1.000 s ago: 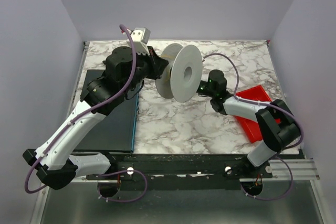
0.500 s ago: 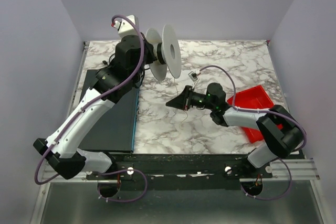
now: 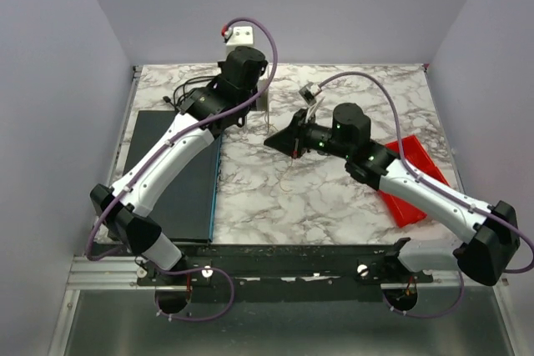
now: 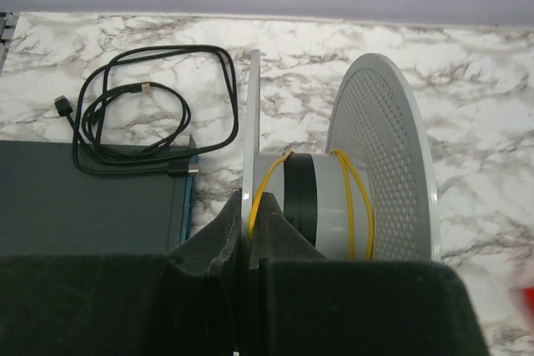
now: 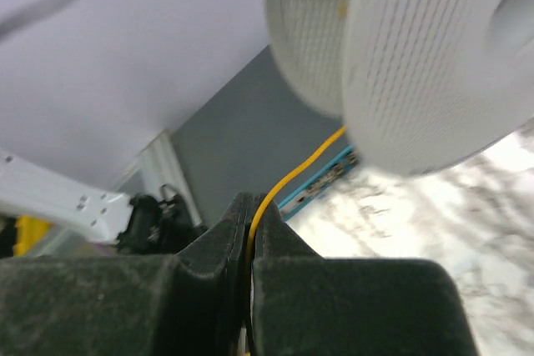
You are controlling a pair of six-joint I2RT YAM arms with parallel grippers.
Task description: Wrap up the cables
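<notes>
right gripper [image 5: 250, 221]: jaws pinched shut on the thin limp yellow wire [image 5: 294, 174]; wire exits between the fingertips and climbs toward the spool
left gripper [image 4: 249, 227]: clamped on the rim of one flange of the pale grey plastic spool with round perforated flanges [image 4: 380, 156]; spool held off the table, axis roughly level
wire location: a few turns on the spool hub, some next to each flange; a free stretch runs from the hub to the right gripper; top view hints at a faint tail hanging below that gripper, too thin to confirm
wire look: bright yellow up close, thread-like; turns slack, spaced apart and crossing at angles, not packed; black band on the hub between them
done: winding started, only a handful of wraps on
left: hub mostly bare, so likely most of the winding; length of unwound wire can't be told; loose end not secured
around: thick black looped cord [image 4: 143, 87] lying partly on a dark grey flat mat [image 4: 83, 198], well apart from the spool; white marble-pattern table [image 4: 492, 106]; red plastic tray [image 3: 415, 153] under the right arm
</notes>
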